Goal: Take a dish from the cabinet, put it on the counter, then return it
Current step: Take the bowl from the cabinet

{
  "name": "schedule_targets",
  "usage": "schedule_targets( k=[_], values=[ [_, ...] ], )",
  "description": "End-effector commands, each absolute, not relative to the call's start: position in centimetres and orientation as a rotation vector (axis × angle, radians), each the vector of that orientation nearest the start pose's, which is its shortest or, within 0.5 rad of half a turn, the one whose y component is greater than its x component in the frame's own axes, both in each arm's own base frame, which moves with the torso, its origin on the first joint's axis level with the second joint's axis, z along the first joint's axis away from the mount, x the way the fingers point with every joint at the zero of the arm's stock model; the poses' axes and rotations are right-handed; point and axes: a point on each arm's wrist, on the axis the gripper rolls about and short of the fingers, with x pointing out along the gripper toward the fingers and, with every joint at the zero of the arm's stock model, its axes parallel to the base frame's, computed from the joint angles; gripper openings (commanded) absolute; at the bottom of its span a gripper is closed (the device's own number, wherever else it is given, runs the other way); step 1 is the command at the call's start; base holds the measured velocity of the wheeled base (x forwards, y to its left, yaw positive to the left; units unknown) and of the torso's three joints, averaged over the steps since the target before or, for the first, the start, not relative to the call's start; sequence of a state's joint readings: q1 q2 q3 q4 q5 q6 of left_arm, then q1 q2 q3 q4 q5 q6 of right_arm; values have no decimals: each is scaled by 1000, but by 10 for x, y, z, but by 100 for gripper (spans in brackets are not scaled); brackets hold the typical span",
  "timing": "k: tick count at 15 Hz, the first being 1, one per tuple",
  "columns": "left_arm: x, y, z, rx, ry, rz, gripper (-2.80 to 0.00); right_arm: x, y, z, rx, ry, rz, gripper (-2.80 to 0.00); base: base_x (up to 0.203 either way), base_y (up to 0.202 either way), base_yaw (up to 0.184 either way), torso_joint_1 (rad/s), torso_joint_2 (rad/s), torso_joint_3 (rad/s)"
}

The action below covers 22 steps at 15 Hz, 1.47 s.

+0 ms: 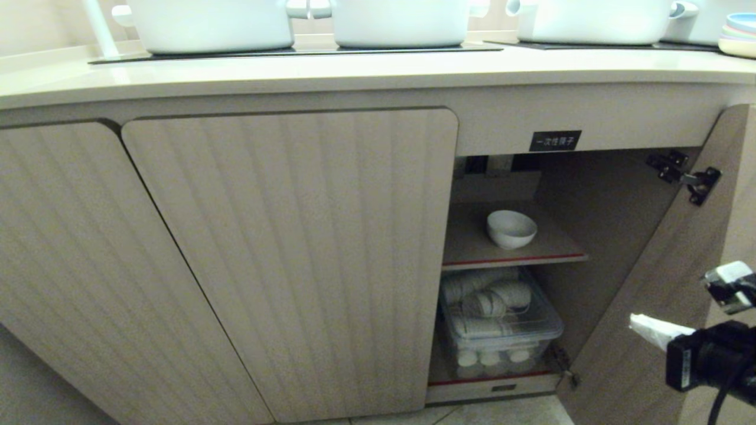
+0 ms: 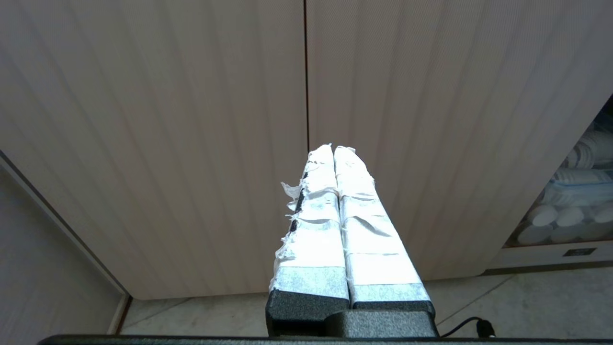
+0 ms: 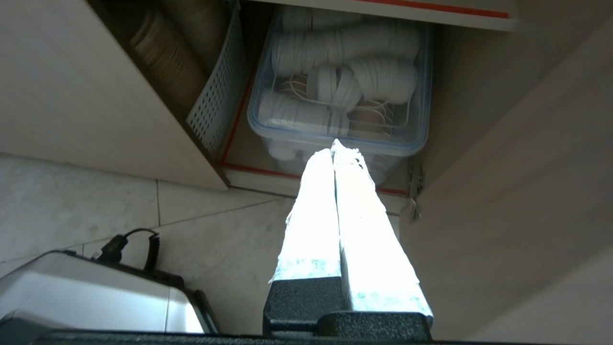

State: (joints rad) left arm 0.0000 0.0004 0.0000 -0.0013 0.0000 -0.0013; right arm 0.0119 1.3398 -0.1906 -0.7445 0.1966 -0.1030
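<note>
I'm holding the right gripper [image 3: 334, 146] pressed together, empty, low outside the cabinet [image 1: 614, 200]; the dish [image 1: 511, 228] is sitting well above and beyond the jaws (upper shelf). Reaching closed risks knocking it.

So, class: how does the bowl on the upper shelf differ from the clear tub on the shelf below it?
The bowl is opaque white; the tub is see-through plastic. The bowl is round and small; the tub is boxy and larger. The bowl looks empty; the tub is packed with stacked white cups. Both sit inside the open cabinet.
</note>
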Motion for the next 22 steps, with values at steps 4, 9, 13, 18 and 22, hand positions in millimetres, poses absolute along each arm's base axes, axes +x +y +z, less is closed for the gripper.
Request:
schedule_targets(
  k=[4,9,13,18,22],
  values=[
    [-23,0,76,-2,-2,1,-280,217,9,112,-67,418,237,-280,0,0,0,0,0,0],
    [-23,0,76,-2,-1,0,-280,266,10,106,-75,320,233,-280,0,0,0,0,0,0],
    [-23,0,76,-2,-2,0,-280,296,11,108,-80,241,225,-280,0,0,0,0,0,0],
    [-23,0,76,-2,-2,0,-280,325,13,110,-39,191,147,-280,0,0,0,0,0,0],
    [-23,0,76,-2,0,0,-280,350,19,112,-6,140,150,-280,0,0,0,0,0,0]
  ],
)
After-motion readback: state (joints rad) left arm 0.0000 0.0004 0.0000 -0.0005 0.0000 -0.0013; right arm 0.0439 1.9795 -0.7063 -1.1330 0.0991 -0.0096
